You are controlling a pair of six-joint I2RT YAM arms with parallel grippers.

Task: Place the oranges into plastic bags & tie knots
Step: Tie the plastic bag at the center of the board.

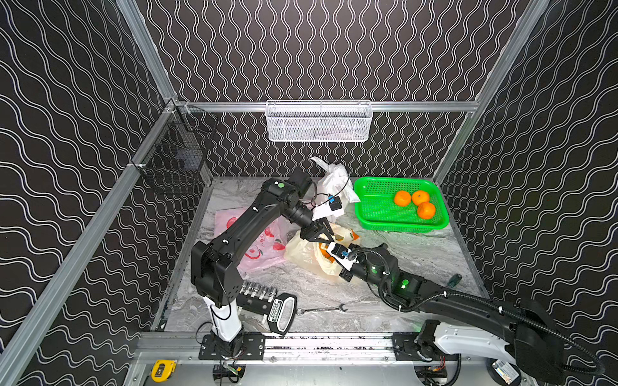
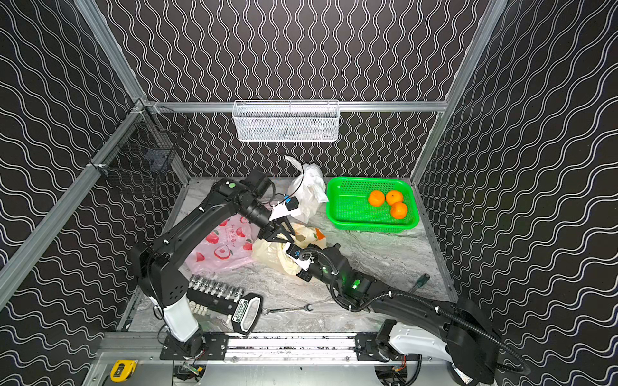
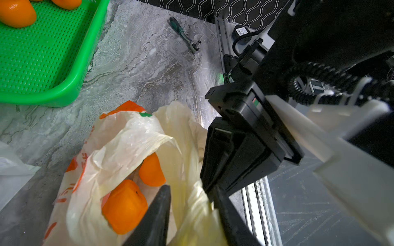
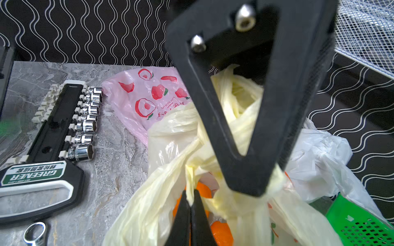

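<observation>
Over the marble tabletop (image 1: 418, 254), I am pinching one handle of the yellow bag (image 4: 149, 208) in my right gripper (image 4: 190, 200) and closing my left gripper (image 4: 250, 183) around the plastic, readying a knot above its oranges (image 3: 125, 204).

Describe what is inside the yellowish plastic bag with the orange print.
Two oranges show through the open mouth of the yellowish bag in the left wrist view. Crinkled plastic covers the rest of the inside, so more fruit may lie hidden.
</observation>
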